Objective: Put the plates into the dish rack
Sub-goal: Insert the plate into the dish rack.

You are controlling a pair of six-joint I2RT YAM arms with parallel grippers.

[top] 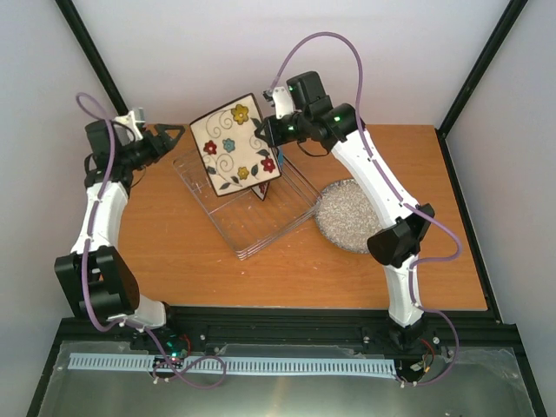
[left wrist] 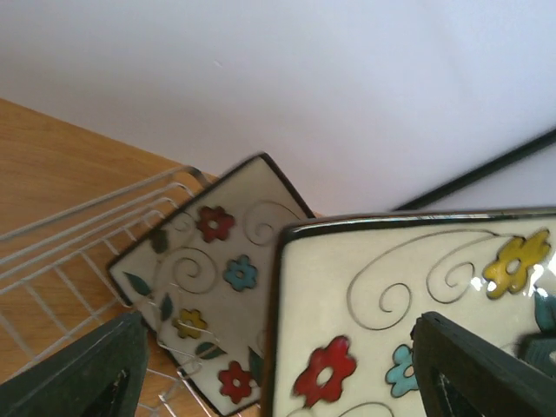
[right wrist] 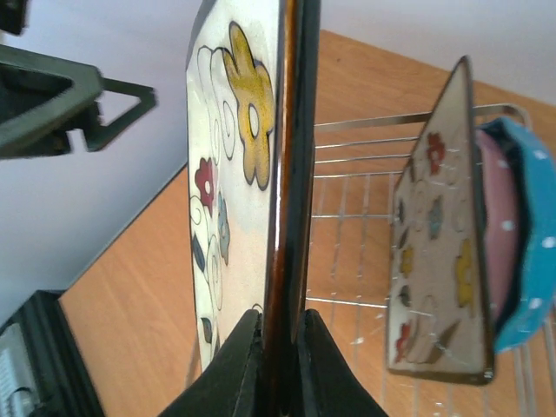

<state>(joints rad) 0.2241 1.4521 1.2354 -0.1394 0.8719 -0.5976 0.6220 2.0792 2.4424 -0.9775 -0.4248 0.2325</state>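
Clamping the square cream flowered plate [top: 233, 143] by its rim, the right gripper [right wrist: 278, 326] holds it over the silver wire dish rack [top: 248, 246]; the left gripper [top: 174, 133] hangs alongside, jaws spread.

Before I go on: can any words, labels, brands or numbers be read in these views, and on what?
No readable text in any view.
Held square plate, clamped in the right gripper: flowers and swirls only, no lettering.
Racked square plate in the dish rack: same pattern, no lettering.
White slotted strip at the near edge: slots only, no figures legible.
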